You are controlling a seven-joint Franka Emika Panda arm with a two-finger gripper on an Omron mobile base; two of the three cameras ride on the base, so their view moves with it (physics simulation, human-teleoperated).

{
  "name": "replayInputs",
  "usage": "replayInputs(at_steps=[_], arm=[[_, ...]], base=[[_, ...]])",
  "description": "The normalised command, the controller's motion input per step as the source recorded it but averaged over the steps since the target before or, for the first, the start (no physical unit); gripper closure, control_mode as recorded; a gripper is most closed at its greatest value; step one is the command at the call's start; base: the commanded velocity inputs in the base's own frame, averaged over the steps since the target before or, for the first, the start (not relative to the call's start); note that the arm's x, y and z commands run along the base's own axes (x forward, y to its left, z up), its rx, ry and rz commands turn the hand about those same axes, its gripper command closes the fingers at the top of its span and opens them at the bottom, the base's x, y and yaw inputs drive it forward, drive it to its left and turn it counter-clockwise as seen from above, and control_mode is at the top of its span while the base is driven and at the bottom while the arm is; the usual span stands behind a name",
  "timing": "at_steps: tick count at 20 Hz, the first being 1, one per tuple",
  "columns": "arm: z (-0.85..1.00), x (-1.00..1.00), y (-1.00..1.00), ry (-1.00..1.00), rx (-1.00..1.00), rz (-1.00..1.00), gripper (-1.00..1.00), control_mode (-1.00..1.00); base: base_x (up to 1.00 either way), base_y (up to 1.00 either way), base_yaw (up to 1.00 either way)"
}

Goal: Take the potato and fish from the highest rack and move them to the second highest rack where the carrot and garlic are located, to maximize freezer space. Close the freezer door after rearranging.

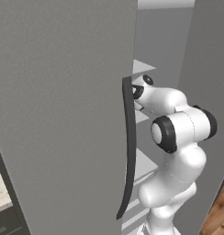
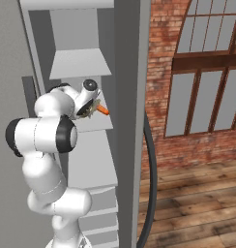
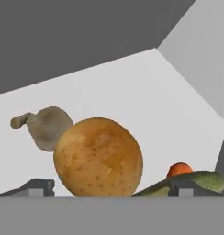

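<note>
Potato (image 3: 98, 157) set down on the second highest rack (image 3: 132, 105)
Gripper (image 3: 111, 188) jaws spread, straddling it, gripping nothing; garlic (image 3: 46, 126) behind potato, carrot (image 3: 179, 170) beside; only freezer door (image 1: 63, 114) remains, I judge.

Flat, even rendered light is seen in all views, with no glare. Edges are slightly soft and pixelated. The freezer interior is shaded darker toward its sides, and the potato (image 3: 98, 157) is evenly lit, a little softly rendered.
</note>
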Motion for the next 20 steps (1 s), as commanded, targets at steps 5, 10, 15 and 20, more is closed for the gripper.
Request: replayInputs(at_steps=[5,10,15,20], arm=[[0.07,-0.48,-0.24,-0.05,0.19,-0.02,-1.00,-1.00],[0.26,-0.61,-0.33,-0.04,0.24,-0.11,-1.00,-1.00],[0.45,-0.73,-0.18,-0.03,0.05,-0.05,-1.00,-1.00],[0.55,-0.77,0.00,-0.06,-0.02,0.00,-1.00,-1.00]], base=[[0.00,0.00,0.00],[0.00,0.00,0.00],[0.00,0.00,0.00],[0.00,0.00,0.00]])
